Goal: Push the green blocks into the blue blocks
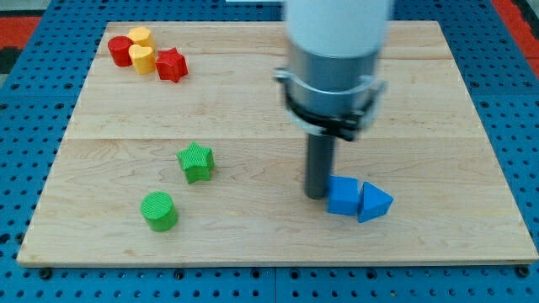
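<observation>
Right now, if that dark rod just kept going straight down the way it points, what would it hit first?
Only the wooden board. My tip already sits at the board's surface, right beside the blue cube on the view's left, seemingly touching it, so nothing else lies below.

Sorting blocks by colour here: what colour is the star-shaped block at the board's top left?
Red. The star block shows clearly in the camera view, beside two yellow blocks.

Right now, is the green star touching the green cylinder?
No, the green star sits apart from the green cylinder, with bare board between them.
</observation>
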Controlling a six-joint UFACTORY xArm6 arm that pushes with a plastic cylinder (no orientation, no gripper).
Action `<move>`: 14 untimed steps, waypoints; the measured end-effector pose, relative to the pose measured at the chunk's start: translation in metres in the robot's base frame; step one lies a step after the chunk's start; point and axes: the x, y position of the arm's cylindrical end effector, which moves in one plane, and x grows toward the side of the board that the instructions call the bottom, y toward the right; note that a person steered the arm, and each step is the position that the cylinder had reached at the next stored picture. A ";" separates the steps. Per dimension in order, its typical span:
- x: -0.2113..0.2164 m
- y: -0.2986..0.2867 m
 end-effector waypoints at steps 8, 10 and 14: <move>0.020 -0.121; -0.018 -0.032; -0.046 -0.229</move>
